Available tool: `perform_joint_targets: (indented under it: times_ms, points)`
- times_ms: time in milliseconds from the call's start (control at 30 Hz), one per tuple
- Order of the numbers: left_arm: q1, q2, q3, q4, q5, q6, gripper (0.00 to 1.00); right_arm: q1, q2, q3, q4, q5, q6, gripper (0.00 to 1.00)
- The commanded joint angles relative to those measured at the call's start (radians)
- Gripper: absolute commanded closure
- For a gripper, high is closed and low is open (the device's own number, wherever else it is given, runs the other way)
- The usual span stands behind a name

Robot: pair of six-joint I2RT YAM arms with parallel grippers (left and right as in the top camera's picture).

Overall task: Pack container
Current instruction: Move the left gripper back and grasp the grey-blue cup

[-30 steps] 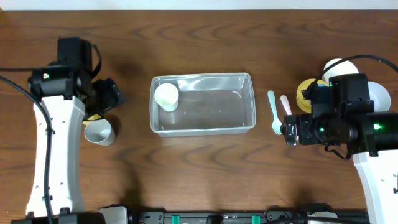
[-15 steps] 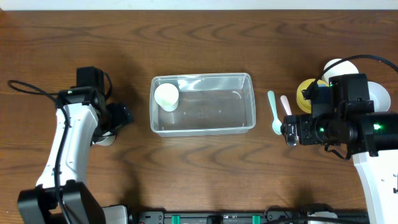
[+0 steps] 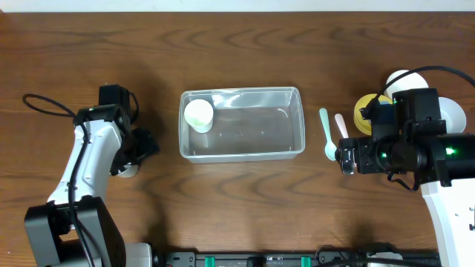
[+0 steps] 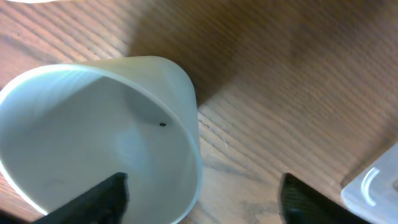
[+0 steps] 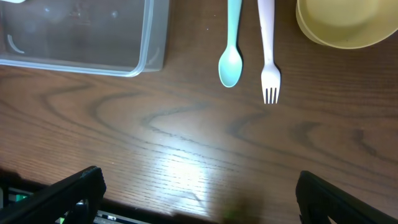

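Note:
The container (image 3: 295,119) is a clear rectangular tub at mid-table, and a pale cup (image 3: 199,115) stands in its left end. Left of the tub, my left gripper (image 3: 135,150) hangs over a white cup (image 3: 128,170) and hides most of it. In the left wrist view this cup (image 4: 93,124) fills the left half of the frame. My left gripper (image 4: 199,202) is open astride the cup's right wall, one finger inside and the other out over the wood, clear of the wall. My right gripper (image 3: 345,157) is open over bare wood, its fingers (image 5: 62,193) holding nothing.
A teal spoon (image 3: 326,135) and a pink fork (image 3: 341,124) lie right of the tub. Behind them are a yellow bowl (image 3: 365,108) and two white bowls (image 3: 404,77), partly under the right arm. The tub's corner (image 4: 373,193) shows near the left gripper.
The left arm has swung in and come down over the white cup, which now mostly hides beneath it. Its jaws have narrowed a little. The right arm has not moved.

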Motion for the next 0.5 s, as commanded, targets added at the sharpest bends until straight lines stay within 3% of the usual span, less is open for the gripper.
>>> perform_joint_targets:
  times_ms: [0, 67, 233, 467]
  points:
    - [0.005, 0.005, -0.001, 0.0, -0.004, 0.008, 0.37, -0.007, -0.001, 0.018, -0.002, 0.003, 0.01, 0.01]
    - [0.005, 0.005, -0.001, 0.0, -0.004, 0.008, 0.49, -0.007, -0.001, 0.018, -0.002, 0.003, 0.01, 0.01]
    - [0.005, 0.005, -0.001, 0.0, -0.004, 0.008, 0.67, -0.007, -0.001, 0.018, -0.002, 0.003, 0.01, 0.01]
    - [0.005, 0.005, -0.001, -0.004, -0.004, 0.008, 0.77, -0.007, -0.001, 0.018, -0.002, 0.003, 0.01, 0.01]
